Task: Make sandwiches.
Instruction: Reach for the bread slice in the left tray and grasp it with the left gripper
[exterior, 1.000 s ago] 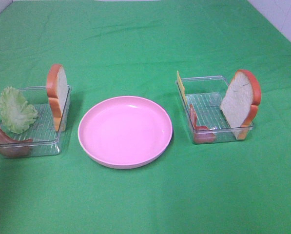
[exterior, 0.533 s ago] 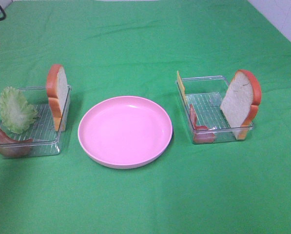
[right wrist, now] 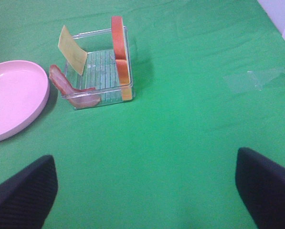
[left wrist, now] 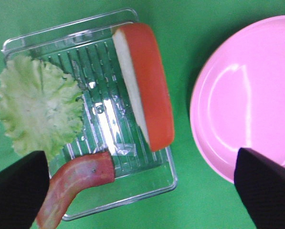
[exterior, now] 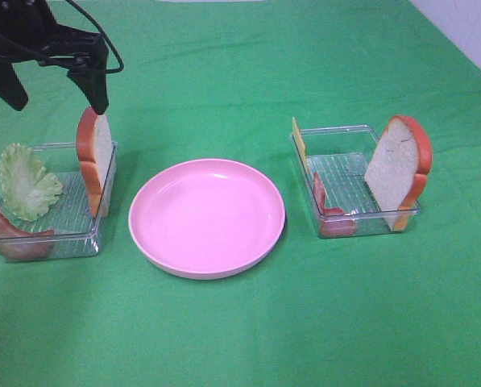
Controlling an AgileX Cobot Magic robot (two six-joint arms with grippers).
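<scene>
Pink plate [exterior: 206, 218] is your landmark; left of it, the left tray [exterior: 71, 234] holds the left bread slice [exterior: 95, 157] on edge, lettuce leaf [exterior: 26, 184] and bacon strip [exterior: 6, 234]; right of it, the right tray [exterior: 345, 133] holds the right bread slice [exterior: 397, 169], second bacon strip [exterior: 325, 205] and cheese slice [exterior: 300, 143]; your left end effector [exterior: 56, 103] gapes wide over the left tray; your right end effector [right wrist: 144, 195] is wide, empty.

Left end effector [exterior: 58, 103]: black, pointing downward at the far left of the high view. Jaws spread wide, nothing between them. Fingers [left wrist: 18, 193] dark with blunt tips.

Right end effector [right wrist: 144, 191]: jaws spread wide, empty. Two dark rounded fingertips [right wrist: 23, 195] show in its wrist view, angled down at the counter.
</scene>
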